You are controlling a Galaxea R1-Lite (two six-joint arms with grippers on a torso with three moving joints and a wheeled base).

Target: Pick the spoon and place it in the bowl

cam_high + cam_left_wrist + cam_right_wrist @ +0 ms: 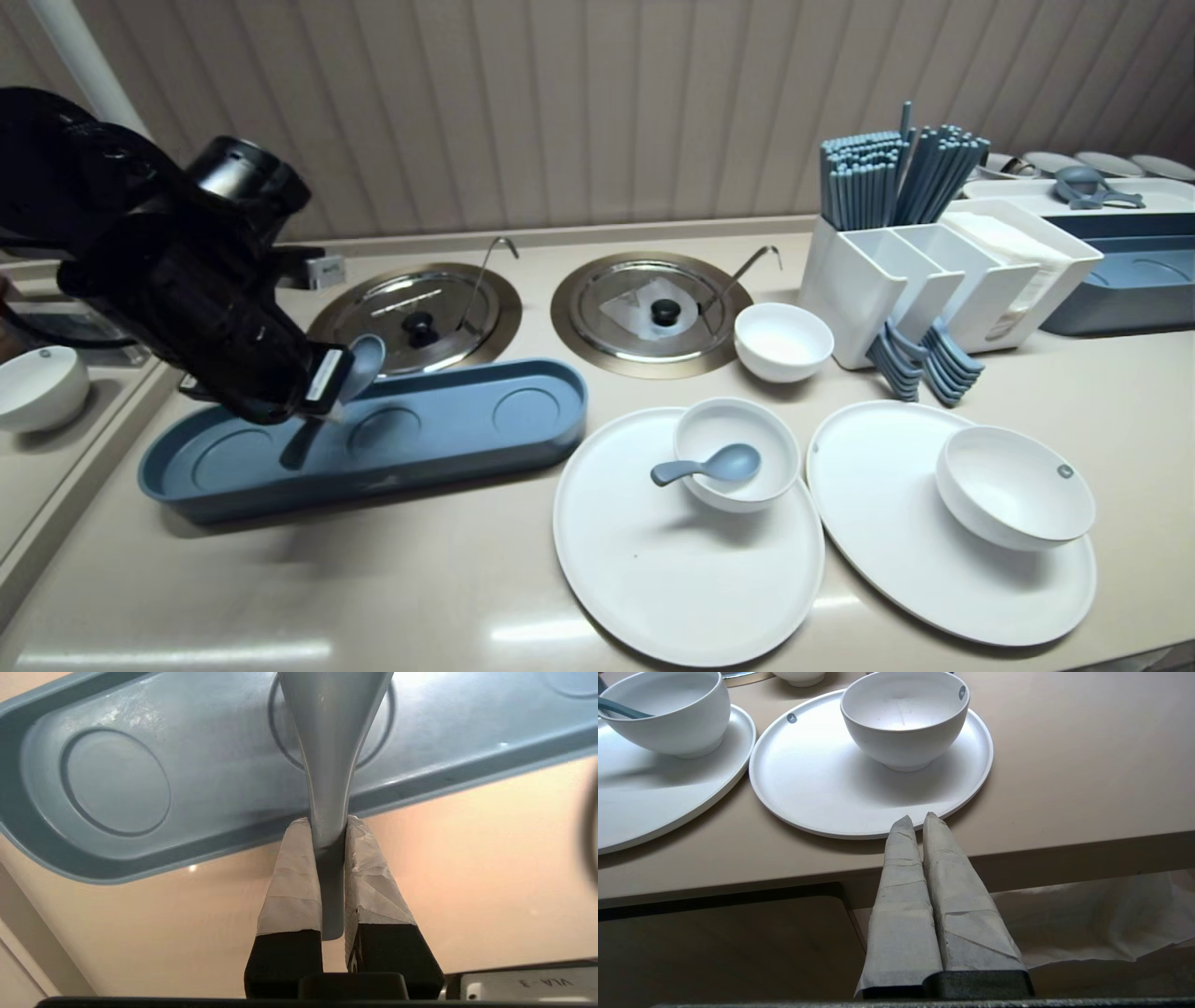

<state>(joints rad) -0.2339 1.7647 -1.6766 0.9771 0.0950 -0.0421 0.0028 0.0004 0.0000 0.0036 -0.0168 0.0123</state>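
My left gripper (pixel 334 385) is shut on the handle of a blue-grey spoon (pixel 366 357) and holds it in the air just above the long blue tray (pixel 523 439). In the left wrist view the taped fingers (pixel 292 868) clamp the spoon's (pixel 327 742) narrow handle on both sides, its bowl end pointing out over the tray (pixel 117 770). The handle's tail sticks out behind the grip. My right gripper (pixel 919 816) is shut on nothing, parked above the counter's front edge, near the right white plate (pixel 808 793).
Two white plates (pixel 653 569) (pixel 896 551) lie at the front, each with a bowl (pixel 1013 485); the left bowl (pixel 738 429) holds a second spoon (pixel 709 465). Behind them are a small bowl (pixel 782 341), two recessed pot lids (pixel 415 317) (pixel 653 308) and a white holder (pixel 896 271) with chopsticks and spoons.
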